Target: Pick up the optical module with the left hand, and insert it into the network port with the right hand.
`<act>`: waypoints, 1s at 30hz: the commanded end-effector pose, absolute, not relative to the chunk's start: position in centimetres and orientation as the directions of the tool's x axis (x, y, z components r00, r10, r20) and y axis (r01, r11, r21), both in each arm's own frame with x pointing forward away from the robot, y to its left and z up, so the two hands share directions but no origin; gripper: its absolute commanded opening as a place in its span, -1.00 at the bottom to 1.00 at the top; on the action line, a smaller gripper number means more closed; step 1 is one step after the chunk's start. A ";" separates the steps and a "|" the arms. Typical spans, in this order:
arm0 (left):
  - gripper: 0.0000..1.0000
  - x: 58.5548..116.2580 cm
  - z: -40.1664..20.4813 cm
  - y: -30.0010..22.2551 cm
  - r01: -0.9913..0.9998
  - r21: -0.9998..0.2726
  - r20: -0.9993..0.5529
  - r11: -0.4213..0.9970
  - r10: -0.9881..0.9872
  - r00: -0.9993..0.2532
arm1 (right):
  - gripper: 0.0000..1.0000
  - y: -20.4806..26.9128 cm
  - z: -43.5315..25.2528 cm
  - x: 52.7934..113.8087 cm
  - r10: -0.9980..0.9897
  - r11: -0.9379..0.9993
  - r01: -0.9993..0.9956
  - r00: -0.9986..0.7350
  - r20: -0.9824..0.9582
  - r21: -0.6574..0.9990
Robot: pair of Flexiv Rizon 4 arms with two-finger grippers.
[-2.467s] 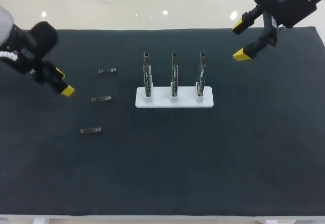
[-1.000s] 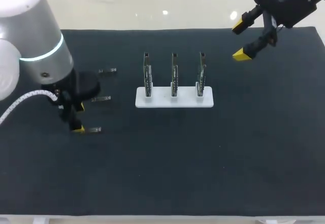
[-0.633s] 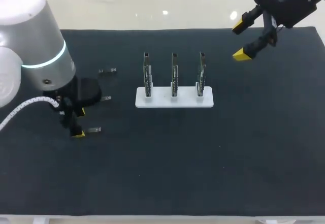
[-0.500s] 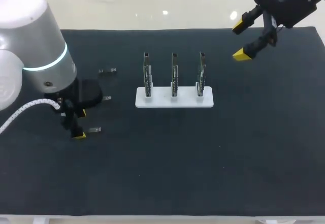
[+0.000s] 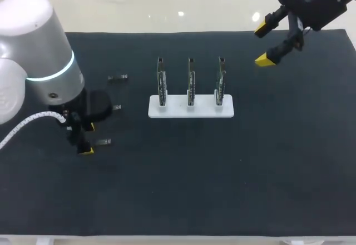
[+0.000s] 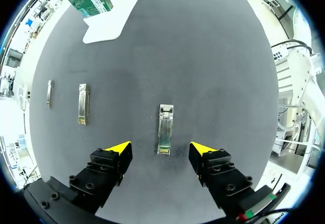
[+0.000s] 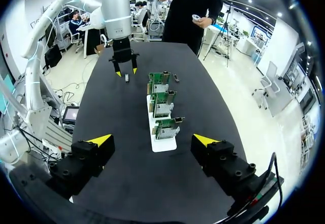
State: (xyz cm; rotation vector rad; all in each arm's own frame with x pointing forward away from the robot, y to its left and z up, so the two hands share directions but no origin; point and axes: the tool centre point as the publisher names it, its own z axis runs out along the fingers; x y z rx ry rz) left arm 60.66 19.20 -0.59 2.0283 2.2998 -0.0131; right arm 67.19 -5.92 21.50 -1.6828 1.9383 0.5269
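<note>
One optical module (image 6: pixel 165 129) counts here, the nearest of three on the black mat (image 5: pixel 183 178). From the left wrist it lies just ahead of the left gripper (image 6: pixel 161 150), its near end about level with the yellow tips and centred in the gap. Long axis runs straight away from the wrist, so the fingers would close across its narrow width. Jaws stand wide apart and neither finger touches it. Seen from the head camera the left gripper (image 5: pixel 87 138) is at the module's (image 5: pixel 103 142) left end, low over the mat; height above it hard to judge.

Judgement: alignment looks right, and a straight drop and slight push forward should put the pads on the module's flanks.

Beside it, further out, are two other modules (image 6: pixel 82 103), parallel to it and untouched.

Past those is the white stand (image 5: pixel 191 110) with three network cards (image 5: pixel 191 81) upright on it.

Farthest off, the right gripper (image 5: pixel 266 45) hangs over the table's back right corner, jaws spread and empty, well apart from everything. Left arm is plainly the nearer one.
</note>
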 end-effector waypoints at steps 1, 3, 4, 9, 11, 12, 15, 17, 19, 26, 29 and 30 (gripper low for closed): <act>1.00 61.0 -1.0 19.2 0.991 0.038 -0.061 0.125 0.991 -0.123 | 1.00 -5.9 21.5 67.3 -0.786 0.153 -0.987 -0.096 -0.611 -0.041; 1.00 61.0 -1.2 19.1 0.991 0.037 -0.061 0.129 0.990 -0.127 | 1.00 -5.9 21.5 67.3 -0.786 0.153 -0.987 -0.096 -0.611 -0.041; 1.00 61.0 -1.2 19.1 0.991 0.036 -0.060 0.130 0.990 -0.128 | 1.00 -5.9 21.5 67.3 -0.786 0.153 -0.987 -0.096 -0.611 -0.041; 0.58 60.9 -1.5 18.9 0.990 0.034 -0.059 0.134 0.990 -0.131 | 1.00 -5.9 21.5 67.3 -0.786 0.153 -0.987 -0.096 -0.611 -0.041; -0.20 60.8 -1.6 18.8 0.990 0.034 -0.059 0.134 0.989 -0.132 | 1.00 -5.9 21.5 67.3 -0.786 0.153 -0.987 -0.096 -0.611 -0.041; -0.51 60.8 -1.6 18.8 0.990 0.034 -0.058 0.135 0.989 -0.133 | 1.00 -5.9 21.5 67.3 -0.786 0.153 -0.987 -0.096 -0.611 -0.041; -1.00 60.8 -1.7 18.8 0.990 0.033 -0.056 0.136 0.989 -0.134 | 1.00 -5.9 21.5 67.3 -0.786 0.153 -0.987 -0.096 -0.611 -0.041; -1.00 60.8 -1.8 18.7 0.990 0.033 -0.057 0.136 0.989 -0.134 | 1.00 -5.9 21.5 67.3 -0.786 0.153 -0.987 -0.096 -0.611 -0.041; -1.00 60.9 -1.3 18.7 0.990 0.022 -0.068 0.140 0.988 -0.138 | 1.00 -5.9 21.5 67.3 -0.786 0.153 -0.987 -0.096 -0.611 -0.041; -1.00 61.6 1.5 18.8 0.984 -0.003 -0.163 0.181 0.970 -0.179 | 1.00 -5.9 21.5 67.3 -0.786 0.153 -0.987 -0.096 -0.611 -0.041; -1.00 62.3 3.1 18.9 0.980 -0.029 -0.241 0.197 0.950 -0.198 | 1.00 -5.9 21.5 67.3 -0.786 0.153 -0.987 -0.096 -0.611 -0.041; -1.00 62.6 3.5 18.9 0.979 -0.030 -0.269 0.203 0.941 -0.204 | 1.00 -5.9 21.5 67.3 -0.786 0.153 -0.987 -0.096 -0.611 -0.041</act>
